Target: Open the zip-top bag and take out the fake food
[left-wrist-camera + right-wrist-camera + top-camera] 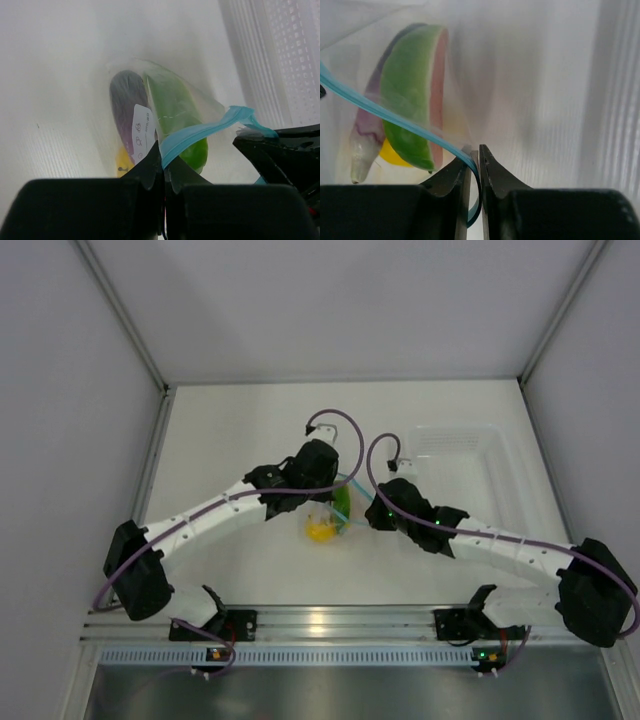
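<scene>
The zip-top bag [331,514] is held between both grippers at the table's middle. Its teal zip strip [200,132] looks open. Inside the bag is the fake food: a green-skinned wedge [415,110] with red flesh, a purple eggplant piece [125,100] and a yellow fruit [395,155]. My left gripper [163,150] is shut on the strip's left end. My right gripper [475,150] pinches the strip's other end, with only a thin slit between its jaws and the strip curling through. The right fingers [280,150] show at the edge of the left wrist view.
A clear rigid tub [500,455] stands at the back right, close behind the right arm, and its ribbed wall [285,60] fills the right of the left wrist view. Grey walls enclose the white table [230,440] on three sides.
</scene>
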`<state>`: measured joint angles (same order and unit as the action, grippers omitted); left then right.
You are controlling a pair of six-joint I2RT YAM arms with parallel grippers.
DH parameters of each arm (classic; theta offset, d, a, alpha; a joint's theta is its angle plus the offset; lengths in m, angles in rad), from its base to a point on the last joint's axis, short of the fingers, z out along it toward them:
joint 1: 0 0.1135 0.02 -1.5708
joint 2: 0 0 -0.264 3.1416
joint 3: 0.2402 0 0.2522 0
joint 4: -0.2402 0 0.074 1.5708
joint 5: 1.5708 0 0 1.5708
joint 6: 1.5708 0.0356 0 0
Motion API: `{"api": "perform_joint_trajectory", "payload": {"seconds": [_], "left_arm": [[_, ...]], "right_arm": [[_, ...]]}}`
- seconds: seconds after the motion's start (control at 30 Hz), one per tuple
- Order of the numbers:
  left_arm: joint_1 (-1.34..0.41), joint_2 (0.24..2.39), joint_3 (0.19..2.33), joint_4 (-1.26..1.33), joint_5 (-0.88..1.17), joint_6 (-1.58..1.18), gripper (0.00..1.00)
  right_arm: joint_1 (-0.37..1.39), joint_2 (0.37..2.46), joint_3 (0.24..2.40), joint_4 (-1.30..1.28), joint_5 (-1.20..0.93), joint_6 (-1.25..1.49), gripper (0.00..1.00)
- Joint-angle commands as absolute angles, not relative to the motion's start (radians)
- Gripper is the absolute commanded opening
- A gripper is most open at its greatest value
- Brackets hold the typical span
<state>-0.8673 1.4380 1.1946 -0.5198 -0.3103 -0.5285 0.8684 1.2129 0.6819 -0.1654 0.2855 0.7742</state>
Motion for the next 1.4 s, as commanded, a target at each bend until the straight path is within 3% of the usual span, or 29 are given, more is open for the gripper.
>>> {"api": "perform_joint_trajectory", "payload": {"seconds": [0.0, 0.07, 0.33, 0.63, 1.07, 1.37], "left_arm": [[-0.868, 1.402, 1.200, -0.477, -0.268, -0.551, 0.00], [-0.870, 1.394, 1.190, -0.453, -0.261, -0.571, 0.00], [-0.888, 1.385, 1.154, -0.393, -0.301, -0.629, 0.00], [-0.908, 1.404, 1.163, -0.387, -0.368, -0.741, 0.00], [-0.923, 1.417, 1.174, -0.388, -0.428, -0.913, 0.00], [-0.943, 1.404, 1.169, -0.388, -0.422, -0.957, 0.00]], "right_arm": [[0.824, 1.123, 0.693, -0.147, 0.279, 0.741, 0.13], [0.807, 1.080, 0.706, -0.184, 0.281, 0.723, 0.22], [0.804, 0.980, 0.849, -0.319, 0.271, 0.641, 0.32], [0.827, 1.035, 0.989, -0.397, 0.175, 0.610, 0.30], [0.939, 1.051, 0.947, -0.318, 0.213, 0.673, 0.26], [0.919, 1.232, 0.997, -0.351, 0.318, 0.620, 0.35]]}}
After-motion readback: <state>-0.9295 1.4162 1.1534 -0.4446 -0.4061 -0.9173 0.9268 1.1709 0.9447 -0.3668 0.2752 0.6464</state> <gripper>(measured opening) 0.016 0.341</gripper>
